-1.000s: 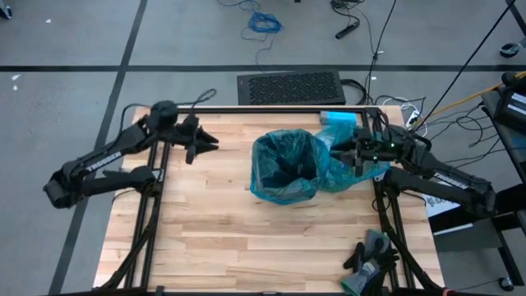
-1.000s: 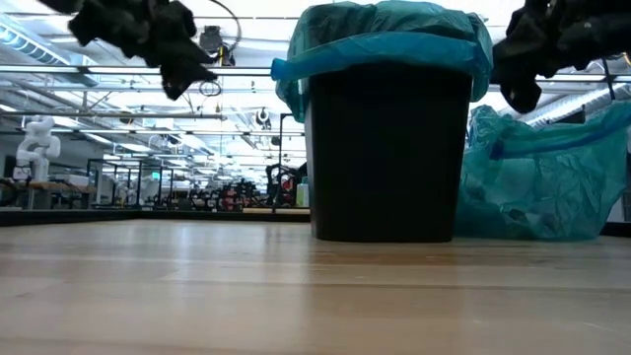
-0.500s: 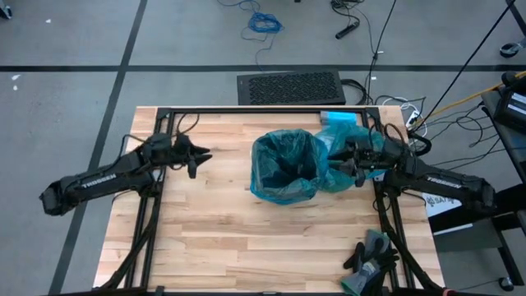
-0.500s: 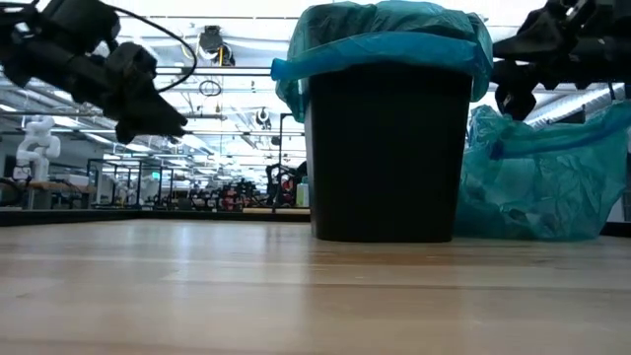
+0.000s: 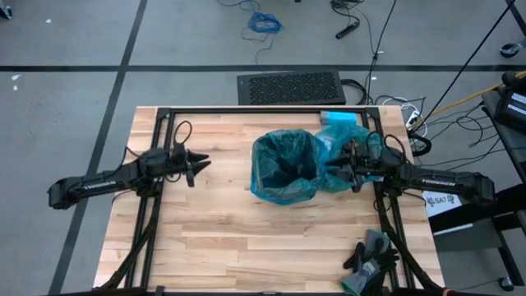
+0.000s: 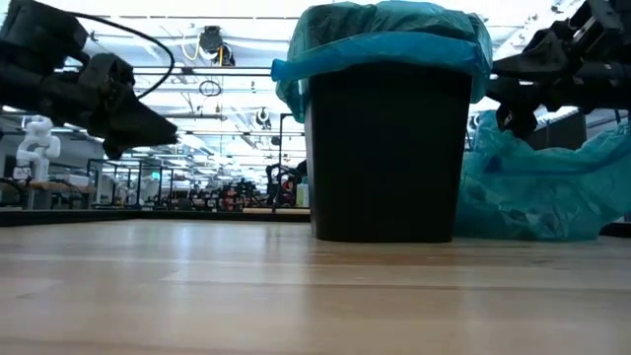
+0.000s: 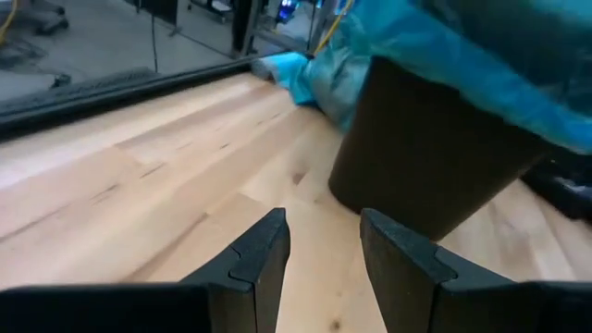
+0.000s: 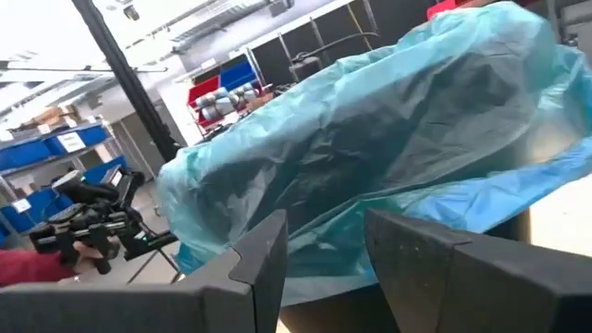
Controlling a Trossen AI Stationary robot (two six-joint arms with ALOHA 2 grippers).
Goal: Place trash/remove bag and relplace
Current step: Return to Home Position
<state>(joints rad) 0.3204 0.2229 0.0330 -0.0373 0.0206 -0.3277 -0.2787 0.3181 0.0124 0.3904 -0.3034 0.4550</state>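
High view showed one black bin [image 6: 389,158] near the middle of the tabletop [image 5: 214,230], one blue liner bag [image 5: 283,191] and a second blue bag [image 5: 331,141]. There were two grippers, one light-blue pack [image 5: 339,118] at the far edge and a dark pair of gloves [image 5: 370,255] at the near right edge.

The liner bag was thin and crinkled; its mouth gaped open and it was folded down over the bin's rim. The second blue bag sat bulging on the tabletop, touching the bin's right side.

The right gripper [image 5: 339,167] hung over that second bag beside the bin, its fingers [image 8: 264,250] parted with nothing between them. The left gripper [image 5: 200,163] hovered well apart to the bin's left, pointing toward it. Its fingers [image 7: 264,254] were likewise parted and empty.
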